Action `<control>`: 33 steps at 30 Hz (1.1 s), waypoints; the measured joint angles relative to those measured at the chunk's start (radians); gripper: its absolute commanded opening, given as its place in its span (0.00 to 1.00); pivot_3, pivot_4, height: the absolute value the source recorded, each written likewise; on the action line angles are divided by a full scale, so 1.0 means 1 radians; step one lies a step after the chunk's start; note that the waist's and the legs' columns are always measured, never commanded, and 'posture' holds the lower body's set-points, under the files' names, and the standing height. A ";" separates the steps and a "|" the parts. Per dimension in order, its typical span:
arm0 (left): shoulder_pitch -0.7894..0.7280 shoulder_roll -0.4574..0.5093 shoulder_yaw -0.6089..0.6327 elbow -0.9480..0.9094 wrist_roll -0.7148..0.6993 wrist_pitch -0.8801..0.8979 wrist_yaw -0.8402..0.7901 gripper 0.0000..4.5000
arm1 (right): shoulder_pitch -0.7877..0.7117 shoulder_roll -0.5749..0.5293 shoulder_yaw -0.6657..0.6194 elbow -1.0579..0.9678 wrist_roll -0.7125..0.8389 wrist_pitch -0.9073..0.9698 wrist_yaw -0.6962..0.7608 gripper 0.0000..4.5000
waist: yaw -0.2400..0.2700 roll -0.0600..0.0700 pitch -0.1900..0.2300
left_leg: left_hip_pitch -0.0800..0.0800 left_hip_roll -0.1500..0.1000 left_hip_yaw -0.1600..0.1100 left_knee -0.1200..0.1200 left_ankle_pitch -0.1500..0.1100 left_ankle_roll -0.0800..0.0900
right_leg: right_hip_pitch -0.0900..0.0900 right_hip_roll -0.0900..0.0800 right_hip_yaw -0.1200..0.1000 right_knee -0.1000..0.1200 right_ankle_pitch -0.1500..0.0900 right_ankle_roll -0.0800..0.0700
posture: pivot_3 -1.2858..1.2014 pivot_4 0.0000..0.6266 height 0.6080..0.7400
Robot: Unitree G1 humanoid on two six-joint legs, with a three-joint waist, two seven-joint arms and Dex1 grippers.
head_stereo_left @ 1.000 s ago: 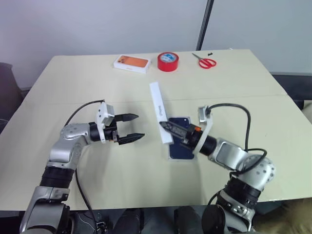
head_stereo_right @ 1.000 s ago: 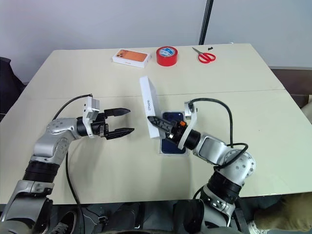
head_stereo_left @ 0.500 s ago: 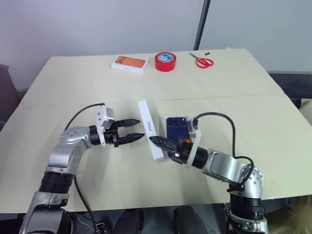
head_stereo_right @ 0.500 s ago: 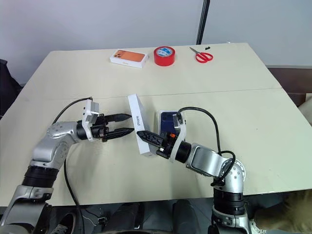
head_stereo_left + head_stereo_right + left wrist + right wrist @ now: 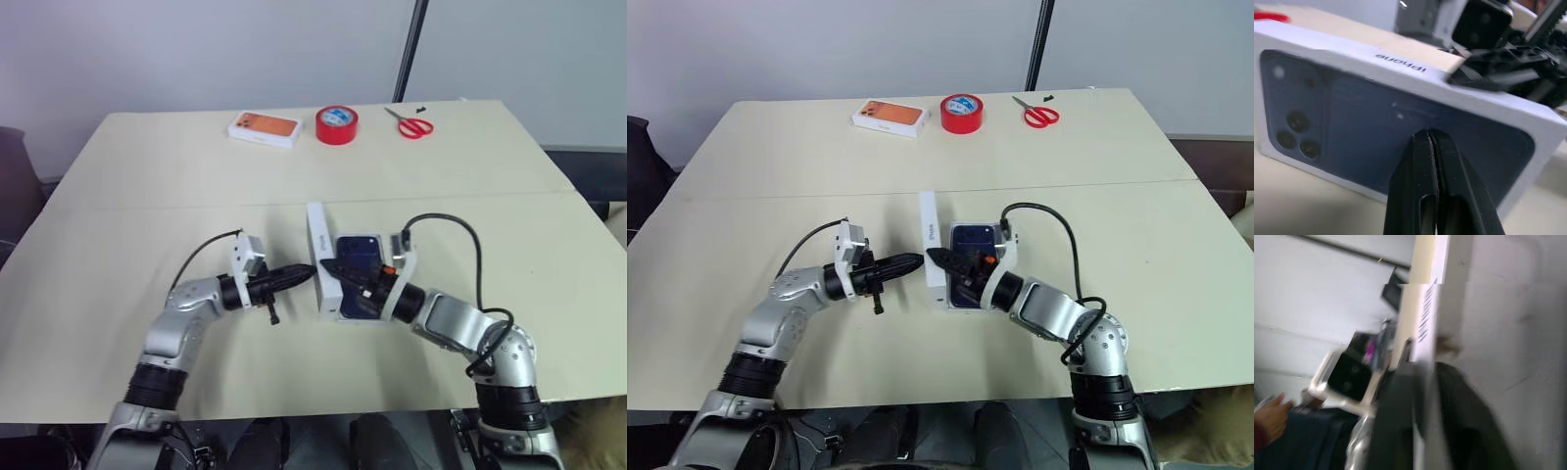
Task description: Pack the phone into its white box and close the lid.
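Observation:
The dark blue phone (image 5: 359, 249) lies flat in the shallow white box (image 5: 355, 319) at the table's middle. The lid (image 5: 320, 257) stands on its long edge along the left side of the phone. Its outer face, printed with a blue phone picture (image 5: 1376, 127), faces my left gripper. That left gripper (image 5: 306, 273) is shut, and its closed tips (image 5: 1431, 134) rest against that face. From the right, my right gripper (image 5: 333, 266) reaches over the phone, with a finger on each side of the lid's thin wall (image 5: 1425, 396).
At the table's far side lie an orange-topped white carton (image 5: 264, 127), a red tape roll (image 5: 337, 124) and red-handled scissors (image 5: 415, 125). A seam crosses the tabletop (image 5: 147, 208) behind the box. A person's hand (image 5: 1268, 413) shows in the right wrist view.
My left gripper has shut and moved right until its tips meet the lid's face. My right gripper has carried the lid down beside the phone, where it now stands more upright.

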 measured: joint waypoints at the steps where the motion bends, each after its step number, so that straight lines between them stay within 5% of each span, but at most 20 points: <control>1: -0.005 -0.012 -0.012 0.006 0.008 -0.004 0.004 0.00 | 0.000 -0.011 -0.003 0.000 -0.007 -0.001 0.003 0.54 | 0.004 0.000 0.000 | 0.000 0.000 0.000 0.000 0.000 0.000 | 0.000 0.000 0.000 0.000 0.000 0.000 | 0.52 0.24 1.00; 5: -0.036 -0.054 -0.044 0.054 0.037 -0.029 0.017 0.00 | 0.013 -0.062 -0.007 -0.019 -0.033 -0.006 0.035 0.99 | 0.009 0.000 0.000 | -0.001 0.000 0.001 0.000 0.000 0.000 | 0.000 0.000 0.000 -0.001 0.000 0.000 | 0.52 0.24 1.00; 10: -0.072 -0.074 -0.049 0.084 0.043 -0.049 0.020 0.00 | 0.046 -0.352 -0.055 -0.098 -0.298 -0.023 0.287 0.99 | 0.017 0.000 0.000 | -0.002 -0.002 0.000 0.002 -0.001 0.001 | 0.002 0.000 -0.002 -0.006 0.000 0.000 | 0.52 0.24 1.00; 15: -0.086 -0.073 -0.044 0.085 0.034 -0.009 0.025 0.00 | 0.112 -0.488 -0.048 -0.048 -0.648 -0.171 0.510 0.99 | 0.006 0.000 0.000 | -0.001 -0.001 0.001 0.001 -0.001 0.001 | 0.002 0.001 -0.002 -0.006 0.000 0.000 | 0.52 0.24 1.00; 18: -0.112 -0.052 -0.036 0.090 0.038 0.018 0.047 0.00 | 0.108 -0.472 -0.016 -0.042 -0.816 -0.278 0.550 0.80 | 0.004 0.000 0.000 | 0.000 -0.001 0.002 0.001 0.000 0.000 | 0.001 0.002 -0.001 -0.004 0.000 0.000 | 0.52 0.24 1.00; 25: -0.204 0.004 -0.028 0.264 0.138 0.001 0.135 0.00 | 0.097 -0.380 0.122 -0.052 -1.133 -0.471 0.606 0.01 | 0.012 -0.001 0.001 | -0.001 -0.001 0.001 0.001 0.001 -0.002 | 0.001 0.000 -0.001 -0.005 0.000 0.000 | 0.52 0.24 1.00; 33: -0.230 0.005 -0.041 0.302 0.147 0.140 0.121 0.00 | 0.093 -0.340 0.195 -0.050 -1.323 -0.526 0.647 0.01 | 0.013 -0.001 0.001 | -0.001 -0.001 0.000 0.001 0.001 -0.002 | 0.002 0.000 -0.002 -0.006 0.000 0.000 | 0.52 0.24 1.00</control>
